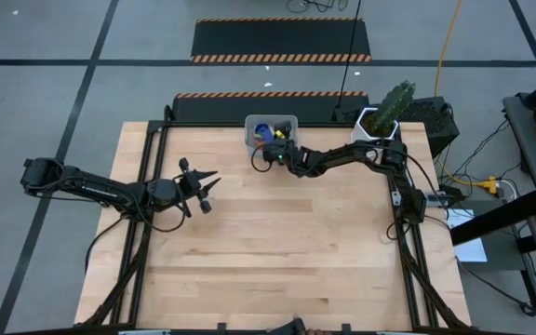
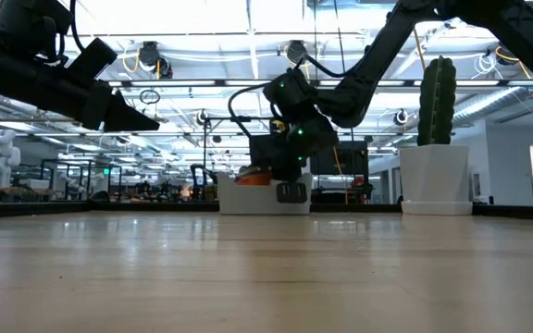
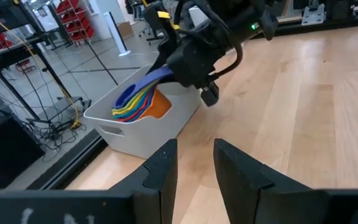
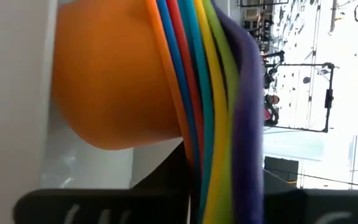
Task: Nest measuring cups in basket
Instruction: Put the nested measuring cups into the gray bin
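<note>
The right gripper point(image 1: 270, 149) is clenched on the handles of the nested measuring cups point(image 3: 140, 104), which sit inside the basket point(image 3: 132, 134) at the table's far edge. By my reading this is the final placing; next comes letting go and lifting clear of the basket wall. The cactus pot point(image 1: 380, 126) stands to the right, well apart. The left gripper point(image 1: 203, 189) waits, partly open and empty, over the left of the table.

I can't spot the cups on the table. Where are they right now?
The cups sit nested in the basket at the table's far edge in the high view, left of the cactus pot, with the right gripper at their handles.
</note>
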You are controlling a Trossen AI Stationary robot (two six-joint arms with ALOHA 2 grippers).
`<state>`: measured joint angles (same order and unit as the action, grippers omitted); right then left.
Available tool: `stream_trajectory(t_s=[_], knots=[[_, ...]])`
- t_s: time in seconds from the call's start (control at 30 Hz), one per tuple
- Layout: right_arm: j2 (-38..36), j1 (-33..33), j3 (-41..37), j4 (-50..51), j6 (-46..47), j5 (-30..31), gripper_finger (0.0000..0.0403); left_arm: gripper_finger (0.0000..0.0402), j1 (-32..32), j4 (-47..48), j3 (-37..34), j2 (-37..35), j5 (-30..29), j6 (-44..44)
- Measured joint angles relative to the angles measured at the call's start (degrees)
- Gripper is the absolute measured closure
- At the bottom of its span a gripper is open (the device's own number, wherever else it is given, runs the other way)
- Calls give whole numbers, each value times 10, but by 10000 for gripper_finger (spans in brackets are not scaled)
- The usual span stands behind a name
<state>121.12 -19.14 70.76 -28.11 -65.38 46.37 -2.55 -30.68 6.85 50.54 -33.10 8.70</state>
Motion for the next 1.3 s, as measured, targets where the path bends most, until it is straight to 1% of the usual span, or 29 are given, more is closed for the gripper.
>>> stream_trajectory(t_s=[0.1,0.27,0.7,1.0,1.13,1.3], knots=[[0,-1,0,1,-1,-3,335,295,0,0,0,0,0,1],[0,-2,0,10,15,-29,301,295,0,5,0,0,0,1],[-1,-2,1,11,17,-29,248,295,0,11,0,0,0,0],[-3,-4,1,11,28,-29,199,295,0,14,0,0,0,-2],[-20,-5,1,47,52,-43,184,295,0,14,0,0,0,-2],[-46,-16,0,127,112,-77,181,295,0,14,0,0,0,-1]])
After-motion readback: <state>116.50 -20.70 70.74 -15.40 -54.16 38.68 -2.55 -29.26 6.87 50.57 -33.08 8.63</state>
